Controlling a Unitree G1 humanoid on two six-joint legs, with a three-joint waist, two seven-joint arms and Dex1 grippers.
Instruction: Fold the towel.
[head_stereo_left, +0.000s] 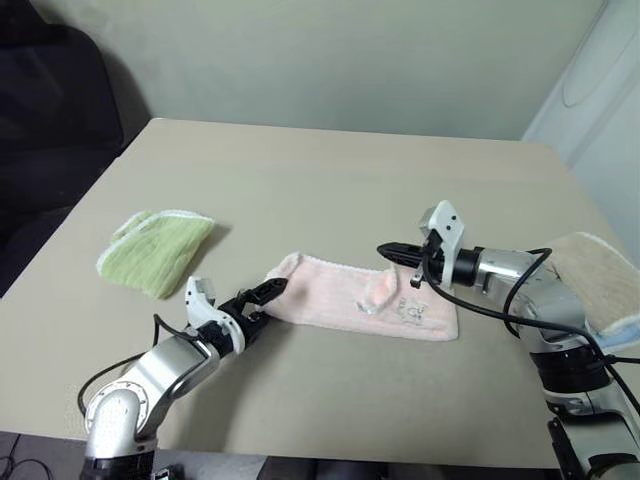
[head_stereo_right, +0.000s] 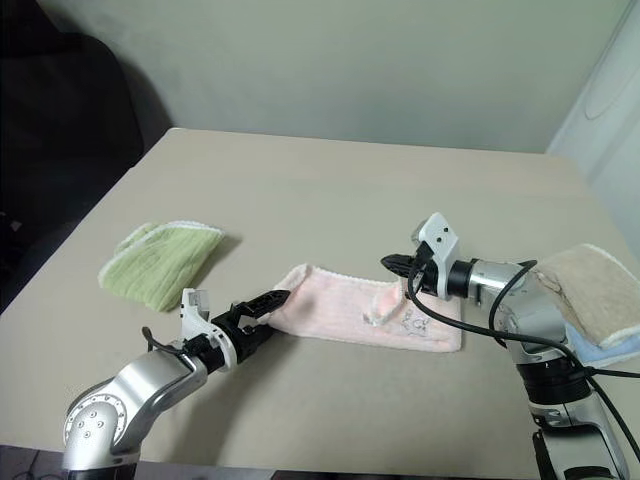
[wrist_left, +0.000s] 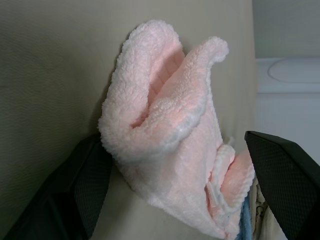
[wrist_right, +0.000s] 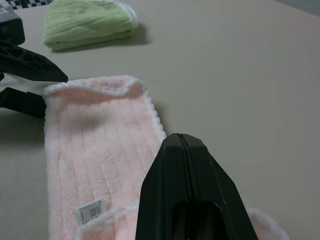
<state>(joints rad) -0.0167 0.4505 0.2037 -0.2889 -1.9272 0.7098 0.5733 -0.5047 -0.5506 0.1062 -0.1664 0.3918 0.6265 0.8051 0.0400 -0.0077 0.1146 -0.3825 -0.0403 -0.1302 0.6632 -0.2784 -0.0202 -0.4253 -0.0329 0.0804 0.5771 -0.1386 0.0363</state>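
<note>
The pale pink towel (head_stereo_left: 350, 298) lies as a long strip across the middle of the table (head_stereo_left: 330, 180), with a small raised fold (head_stereo_left: 381, 292) near its right part. My left gripper (head_stereo_left: 270, 301) is low at the strip's left end and open, one finger on each side of that bunched end (wrist_left: 165, 130). The left wrist view shows the cloth between its two fingers (wrist_left: 75, 195), with nothing clamped. My right gripper (head_stereo_left: 386, 248) hangs just above the towel's right part, shut, with no cloth visible between its fingers (wrist_right: 180, 180).
A folded light green towel (head_stereo_left: 155, 250) lies on the table left of the pink one. A beige towel (head_stereo_left: 600, 275) rests on a blue one (head_stereo_left: 622, 332) at the right edge. A dark chair (head_stereo_left: 50, 100) stands beyond the far left corner.
</note>
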